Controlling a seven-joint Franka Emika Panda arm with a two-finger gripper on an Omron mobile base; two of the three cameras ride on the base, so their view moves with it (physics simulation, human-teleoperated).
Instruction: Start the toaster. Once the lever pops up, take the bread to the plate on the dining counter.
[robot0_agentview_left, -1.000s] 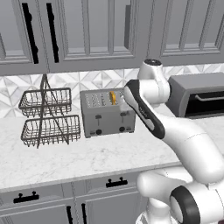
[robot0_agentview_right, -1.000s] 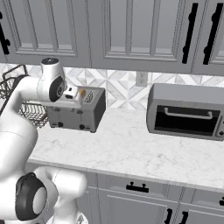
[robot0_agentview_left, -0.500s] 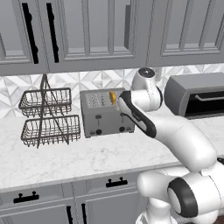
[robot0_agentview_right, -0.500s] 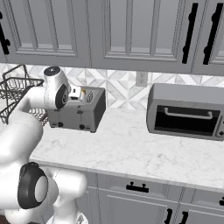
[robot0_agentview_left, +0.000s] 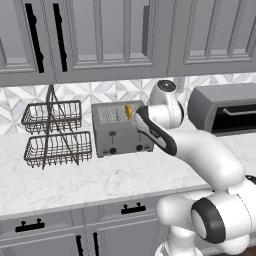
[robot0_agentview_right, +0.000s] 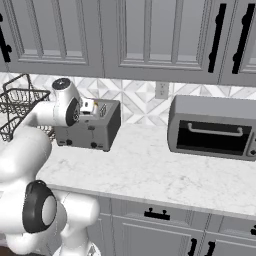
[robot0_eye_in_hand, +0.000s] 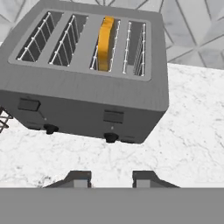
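Since a second ago my arm has swung in closer to the boxy grey metal four-slot toaster (robot0_agentview_left: 121, 129), and the wrist now sits right at its front right corner on the marble worktop. From the hand view my gripper (robot0_eye_in_hand: 111, 177) hangs in front of and above the toaster, clear of it, its two dark fingertips (robot0_eye_in_hand: 80, 176) set apart with a modest gap and nothing between them. What the coming move turns on, as I judge it: the black lever (robot0_eye_in_hand: 113, 116) on the right half of the front face lies straight ahead of the fingertips and a little beyond them, so I need to go forward and press down along the face. That lever stands in its raised position. The golden-orange slice of bread (robot0_eye_in_hand: 105, 43) stands edge-on in the third slot from the left, its top poking just above the slot, its long axis running front to back.
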